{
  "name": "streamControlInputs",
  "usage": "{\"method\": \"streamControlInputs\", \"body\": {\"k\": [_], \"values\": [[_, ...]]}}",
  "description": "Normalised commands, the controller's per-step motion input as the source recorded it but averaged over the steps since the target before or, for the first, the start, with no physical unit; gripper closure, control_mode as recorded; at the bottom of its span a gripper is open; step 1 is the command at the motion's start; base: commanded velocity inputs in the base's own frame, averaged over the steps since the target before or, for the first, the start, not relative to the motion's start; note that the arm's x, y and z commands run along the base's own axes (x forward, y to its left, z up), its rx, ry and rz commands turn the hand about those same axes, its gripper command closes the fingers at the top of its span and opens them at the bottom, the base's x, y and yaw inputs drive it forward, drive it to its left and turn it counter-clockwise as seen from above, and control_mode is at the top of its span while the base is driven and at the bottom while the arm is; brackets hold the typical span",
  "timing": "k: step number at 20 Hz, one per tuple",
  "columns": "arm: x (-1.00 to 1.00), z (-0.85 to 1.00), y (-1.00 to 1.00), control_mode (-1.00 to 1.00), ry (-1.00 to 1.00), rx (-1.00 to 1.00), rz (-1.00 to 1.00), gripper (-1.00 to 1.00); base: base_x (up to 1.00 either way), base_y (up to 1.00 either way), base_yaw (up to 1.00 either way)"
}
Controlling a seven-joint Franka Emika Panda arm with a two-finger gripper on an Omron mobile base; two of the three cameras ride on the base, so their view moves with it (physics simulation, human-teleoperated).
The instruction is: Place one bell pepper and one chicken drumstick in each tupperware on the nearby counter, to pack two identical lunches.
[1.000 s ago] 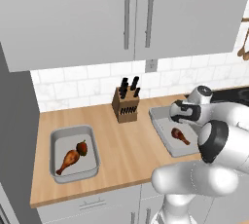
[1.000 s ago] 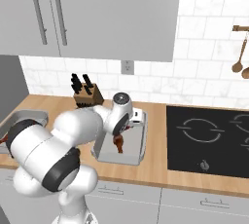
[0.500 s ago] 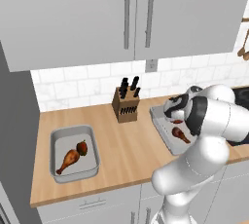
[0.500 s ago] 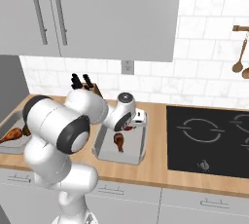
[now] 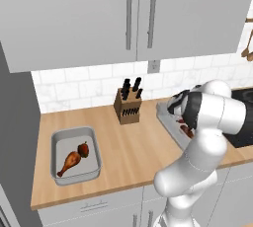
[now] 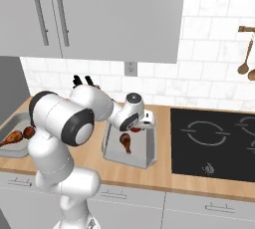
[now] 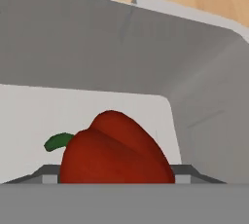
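Note:
My gripper (image 7: 116, 175) is down inside the right tupperware (image 6: 146, 149), shut on a red bell pepper (image 7: 116, 145) that fills the gap between the fingers, close over the tub's pale floor. A chicken drumstick (image 6: 125, 142) lies in that same tub, just below the hand (image 6: 134, 123). On the counter (image 5: 133, 147), the left tupperware (image 5: 58, 143) holds another drumstick (image 5: 69, 162) and a second red pepper (image 5: 84, 149) side by side. My own arm hides most of the right tub (image 5: 165, 115) in the left base view.
A wooden knife block (image 5: 127, 106) stands against the tiled wall between the two tubs. The black stovetop (image 6: 214, 143) lies right beside the right tub. Wooden spoons (image 6: 245, 58) hang on the wall, and grey cupboards hang overhead.
The arm's elbow and upper links have swung round while the hand stayed low over the right tub. The food in the left tub has not moved, but the right tub has shifted a little with its drumstick.

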Motion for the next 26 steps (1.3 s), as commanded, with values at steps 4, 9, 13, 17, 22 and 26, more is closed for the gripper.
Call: {"method": "streamControlInputs", "body": {"k": [4,9,13,17,22,26], "values": [[0.00,0.00,0.00,-1.00,0.00,0.00,0.00,-1.00,0.00,0.00,0.00],[-0.01,0.00,0.00,-1.00,0.00,0.00,0.00,-1.00,0.00,0.00,0.00],[-0.47,0.24,0.27,-1.00,-0.01,0.00,0.00,-1.00,0.00,0.00,0.00],[-0.71,0.59,0.37,-1.00,-0.10,0.00,0.00,-1.00,0.00,0.00,0.00],[-0.88,0.84,0.37,-1.00,-0.07,0.00,0.02,-1.00,0.00,0.00,0.00],[-1.00,0.94,0.25,-1.00,0.00,0.00,0.00,-1.00,0.00,0.00,0.00]]}}
